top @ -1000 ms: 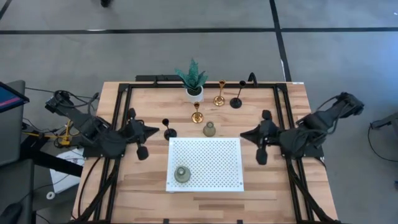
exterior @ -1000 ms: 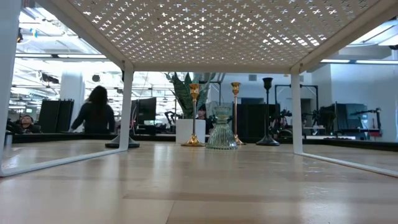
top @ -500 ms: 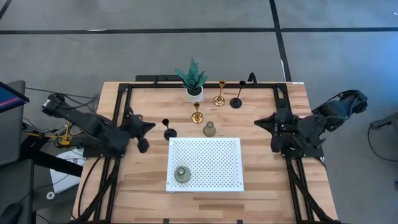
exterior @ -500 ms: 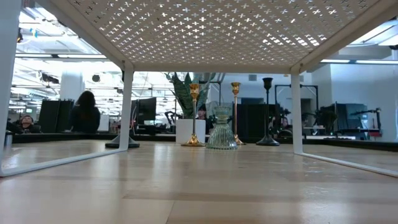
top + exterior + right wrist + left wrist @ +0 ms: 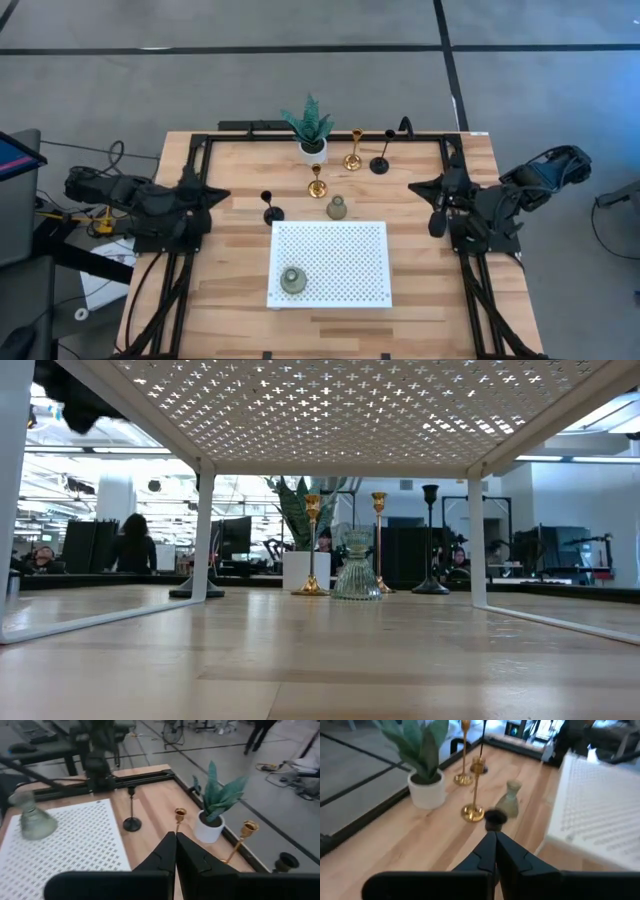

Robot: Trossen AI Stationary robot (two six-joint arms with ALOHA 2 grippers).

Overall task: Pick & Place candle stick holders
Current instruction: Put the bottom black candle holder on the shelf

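Note:
One grey-green bell-shaped holder (image 5: 292, 280) stands on the white perforated rack (image 5: 350, 250). The other grey-green holder (image 5: 337, 208) stands on the table just beyond the rack. Two gold holders (image 5: 317, 183) (image 5: 353, 155) and two black holders (image 5: 270, 208) (image 5: 382, 158) stand upright on their bases on the wood. My left gripper (image 5: 222, 194) is shut and empty at the table's left side, its shut fingers (image 5: 495, 840) pointing toward the holders. My right gripper (image 5: 413, 186) is shut and empty at the right side, as its wrist view (image 5: 175, 840) also shows.
A green spiky plant in a white pot (image 5: 312, 135) stands at the far middle beside the gold holders. A black frame (image 5: 200, 150) runs round the table's edges. The rack stands on legs (image 5: 205, 530) with open room beneath it. People show in the room beyond (image 5: 133, 540).
Both arms have drawn back from the table's middle. My left gripper has gone toward the left edge and my right gripper toward the right edge and a little toward the far edge. The holders have stayed where they were.

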